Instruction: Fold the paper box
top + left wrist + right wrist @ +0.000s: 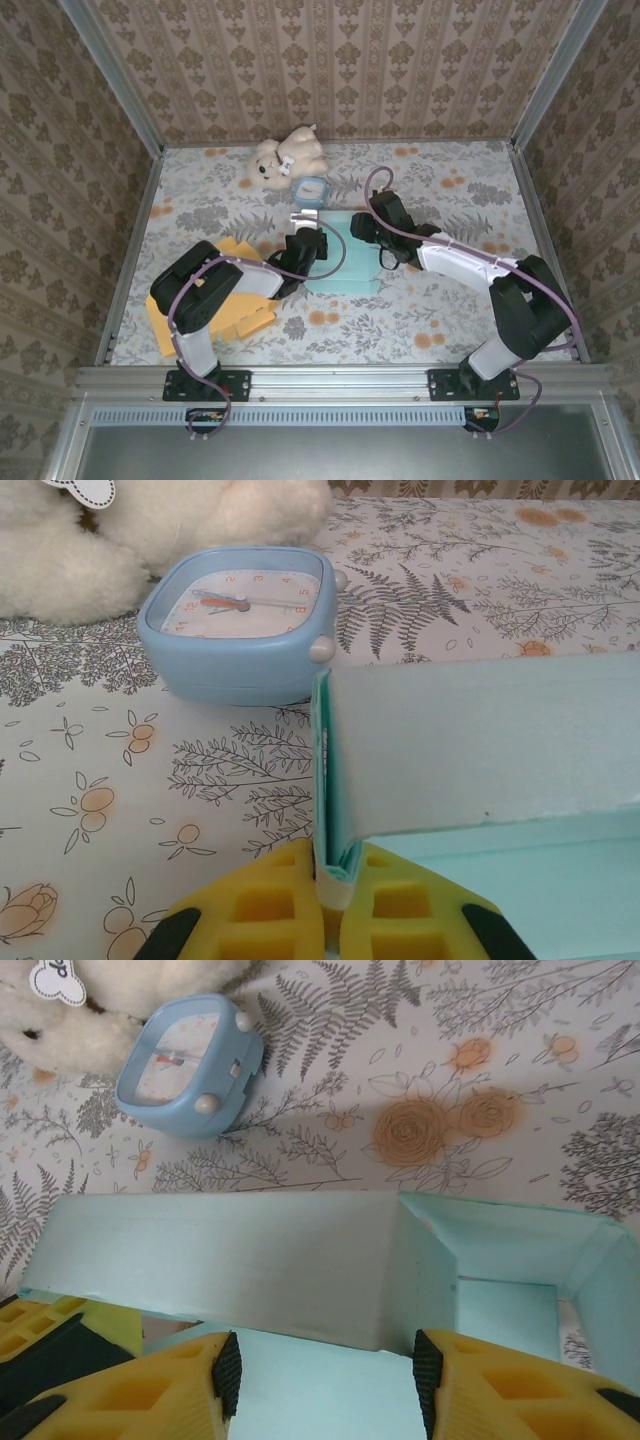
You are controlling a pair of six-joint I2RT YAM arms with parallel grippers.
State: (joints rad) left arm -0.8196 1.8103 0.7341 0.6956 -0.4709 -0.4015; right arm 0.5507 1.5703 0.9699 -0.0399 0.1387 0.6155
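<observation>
The left end effector (332,880) is pressed together, pinching the upright wall edge of the box (480,750). Its arm lies low and bent. The right end effector (325,1365) is spread above the box floor, with its arm reaching inward.

A tabletop (450,300) covered in a pale floral print of grey ferns and orange blooms carries a small scatter of objects. A cream plush bear (283,158) lies near the far edge, with a pale blue, square alarm clock (311,190) just beside it. A light teal paper box (355,275), partly folded with one long wall raised, sits near the centre. Flat orange-yellow sheets (252,322) lie at the near left.
</observation>
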